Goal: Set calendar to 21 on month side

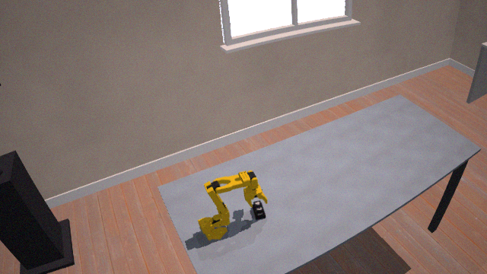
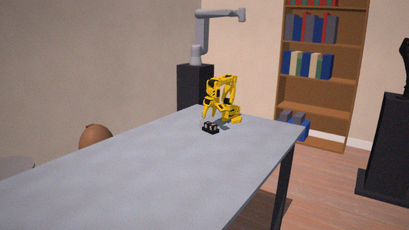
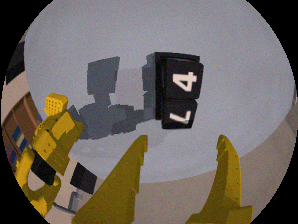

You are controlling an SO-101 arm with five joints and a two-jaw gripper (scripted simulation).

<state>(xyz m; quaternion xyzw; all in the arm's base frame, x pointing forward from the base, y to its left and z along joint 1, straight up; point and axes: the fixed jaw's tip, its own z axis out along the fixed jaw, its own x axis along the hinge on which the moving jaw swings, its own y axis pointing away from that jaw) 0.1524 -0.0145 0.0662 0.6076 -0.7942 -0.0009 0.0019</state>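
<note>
calendar on the worktop [image 1: 342,171] [image 2: 134,166] [image 3: 215,30], gripper [image 1: 259,202] [image 2: 208,117] [image 3: 183,137] parted above it, holding nothing.
tray [image 1: 261,218] [image 2: 207,131] [image 3: 159,95] sits just beyond the fingertips, likely light and quick to skid; the cubes [image 1: 259,207] [image 2: 210,126] [image 3: 184,80], seemingly rigid and smooth, are best pinched one at a time across opposite side faces.

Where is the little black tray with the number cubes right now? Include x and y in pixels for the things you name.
In the exterior view, the tray [image 1: 260,218] [image 2: 210,131] [image 3: 159,90] sits on the grey table [image 1: 323,171] [image 2: 134,166] [image 3: 225,30], toward its far end, just in front of the yellow arm [image 1: 218,205] [image 2: 231,112] [image 3: 59,140].
</note>
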